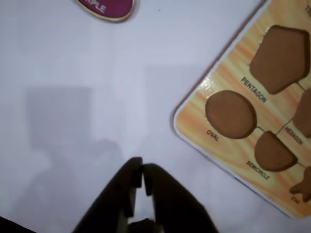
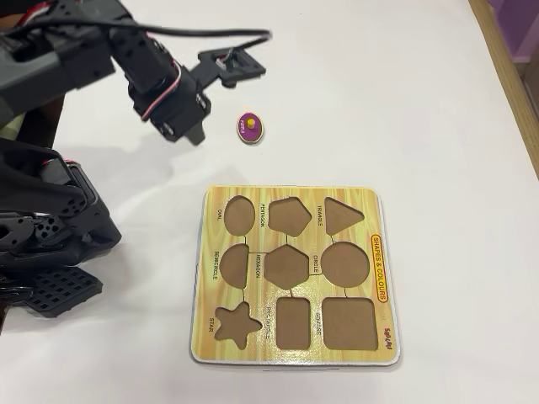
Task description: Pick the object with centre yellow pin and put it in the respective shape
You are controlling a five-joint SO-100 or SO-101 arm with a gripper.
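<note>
Nothing has been picked up yet: the gripper [image 1: 142, 175] is seen closed and empty in the wrist view. The purple oval piece [image 2: 249, 127], with 1 yellow knob and a pale rim, lies on the table toward its far edge, near the gripper. The oval cutout [image 2: 239, 214] on the board [image 2: 383, 337] remains unfilled.

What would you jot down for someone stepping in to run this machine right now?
Tool: shut and empty, hovering over bare white table.
Purple oval piece: lies flat on the table, yellow knob up, off the board and a little to the right of the tool in the overhead view.
Shape board: all cutouts look empty; the OVAL cutout sits at the board's top-left corner in that view.
Done: nothing yet.
Left: open the tool, grasp the piece by its knob, carry it to the OVAL cutout, seat it.
</note>
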